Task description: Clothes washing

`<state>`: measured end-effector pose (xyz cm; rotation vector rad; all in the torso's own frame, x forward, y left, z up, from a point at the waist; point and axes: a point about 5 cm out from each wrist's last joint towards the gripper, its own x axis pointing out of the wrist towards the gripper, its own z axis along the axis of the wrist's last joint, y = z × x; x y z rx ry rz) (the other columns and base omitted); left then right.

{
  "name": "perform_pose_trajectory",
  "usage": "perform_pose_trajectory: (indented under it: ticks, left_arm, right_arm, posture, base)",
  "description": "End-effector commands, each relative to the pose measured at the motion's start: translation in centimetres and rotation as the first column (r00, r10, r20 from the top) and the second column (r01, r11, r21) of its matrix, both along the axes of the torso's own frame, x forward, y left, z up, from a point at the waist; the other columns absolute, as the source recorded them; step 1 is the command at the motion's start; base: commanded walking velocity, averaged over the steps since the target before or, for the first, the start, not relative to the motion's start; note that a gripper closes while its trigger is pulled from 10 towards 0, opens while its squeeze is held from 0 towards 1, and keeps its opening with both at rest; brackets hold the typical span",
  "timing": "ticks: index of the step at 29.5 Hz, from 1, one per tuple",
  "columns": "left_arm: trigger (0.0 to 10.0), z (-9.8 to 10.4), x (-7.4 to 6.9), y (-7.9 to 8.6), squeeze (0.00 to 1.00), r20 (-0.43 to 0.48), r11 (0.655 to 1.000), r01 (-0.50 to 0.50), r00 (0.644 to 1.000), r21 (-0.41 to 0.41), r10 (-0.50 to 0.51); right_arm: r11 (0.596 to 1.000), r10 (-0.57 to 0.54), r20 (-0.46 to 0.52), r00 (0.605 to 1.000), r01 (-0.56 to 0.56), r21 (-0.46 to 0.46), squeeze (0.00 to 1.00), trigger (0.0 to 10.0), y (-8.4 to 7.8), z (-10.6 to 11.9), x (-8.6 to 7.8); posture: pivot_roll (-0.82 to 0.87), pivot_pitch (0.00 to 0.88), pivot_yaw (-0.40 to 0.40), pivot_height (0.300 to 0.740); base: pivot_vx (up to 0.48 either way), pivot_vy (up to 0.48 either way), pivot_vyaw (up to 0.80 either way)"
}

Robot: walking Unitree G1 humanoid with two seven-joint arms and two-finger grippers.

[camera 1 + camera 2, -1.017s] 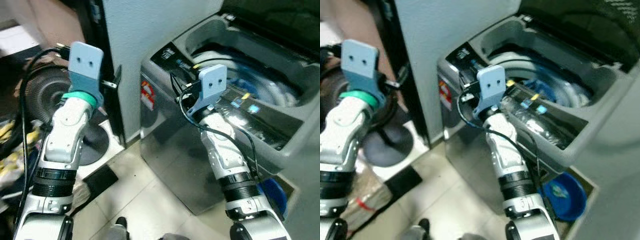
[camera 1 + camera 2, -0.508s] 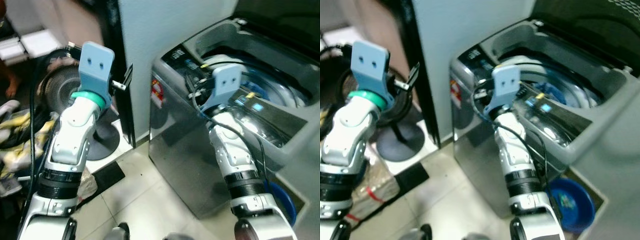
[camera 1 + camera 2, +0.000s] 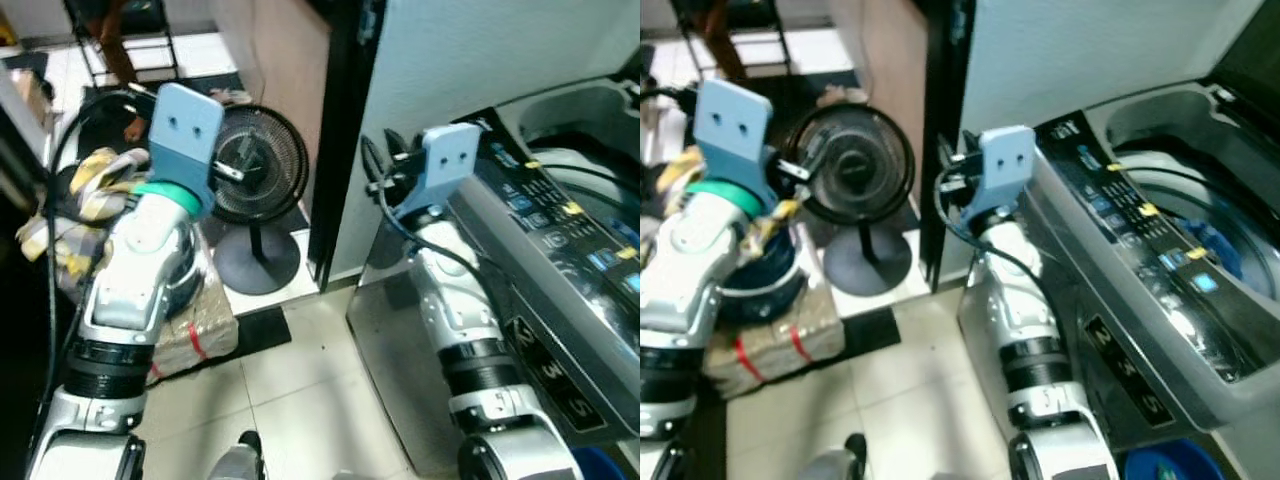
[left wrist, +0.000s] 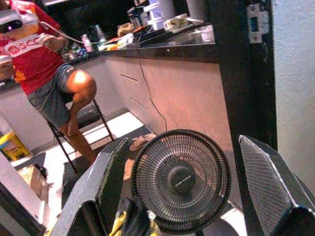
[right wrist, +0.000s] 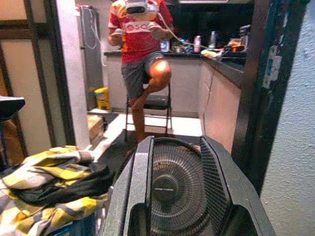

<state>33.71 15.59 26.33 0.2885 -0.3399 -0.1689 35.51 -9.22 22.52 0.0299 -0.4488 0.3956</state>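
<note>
At three o'clock in the head views stands the one washing machine [image 3: 1160, 300], lid up and drum open. Half a second ago it sat nearer the middle of the picture; the whole scene has slid, so the head has turned toward the robot's left, not the machine. My reading: the robot is turning away from the washer to fetch more laundry, so loading is not finished.

Next in size, one black pedestal fan [image 3: 256, 180] at twelve o'clock, on the tiled floor [image 3: 300, 400] beside the dark door frame [image 3: 335, 140].

One heap of yellow-and-dark clothes [image 5: 54, 182], the task's thing, lies at nine o'clock in the left eye view, on top of a blue tub that rests on a taped bundle [image 3: 770, 340].

One person [image 5: 142, 59] stands by a chair beyond the doorway, far off at twelve.

Two grippers, both raised and carrying nothing. The left gripper [image 4: 192, 196] has its fingers spread wide, the fan framed between them. The right gripper [image 5: 189, 196] is also parted, more narrowly, pointing at the same fan, with the clothes well off to its side.
</note>
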Motion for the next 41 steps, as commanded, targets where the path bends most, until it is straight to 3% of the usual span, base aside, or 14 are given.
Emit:
perform_pose_trajectory:
  ticks: [1, 13, 21, 41]
  left_arm:
    - [10.0, -0.2, 0.0, -0.3, 0.00, -0.005, 1.000, 0.012, 1.000, 0.004, -0.012]
    - [10.0, -0.2, 0.0, -0.3, 0.00, 0.000, 1.000, 0.007, 1.000, 0.000, -0.007]
    - [10.0, 0.0, 0.1, -0.3, 0.00, 0.008, 1.000, -0.002, 1.000, -0.001, 0.002]
    - [10.0, 0.0, 0.2, -0.3, 0.00, 0.011, 1.000, -0.001, 1.000, -0.003, 0.001]
  right_arm:
    - [1.000, -0.004, -0.006, 1.000, 0.004, 0.009, 0.00, 10.0, -0.2, -0.2, 0.0]
    - [0.998, 0.046, 0.004, 0.999, -0.046, 0.032, 0.00, 10.0, 0.3, -0.1, -0.3]
    - [0.994, 0.101, 0.007, 0.995, -0.101, 0.030, 0.00, 10.0, 1.3, -0.1, -0.8]
    - [0.996, 0.086, -0.005, 0.996, -0.086, 0.025, 0.00, 10.0, 1.1, -0.2, -0.6]
  posture:
    - [0.07, 0.013, -0.001, 0.740]
    - [0.07, 0.013, -0.001, 0.740]
    - [0.07, 0.022, -0.001, 0.740]
    - [0.07, 0.024, 0.000, 0.740]
  base:
    - [0.000, 0.000, 0.70]
    - [0.000, 0.000, 0.69]
    - [0.448, 0.000, 0.09]
    - [0.451, 0.000, 0.46]
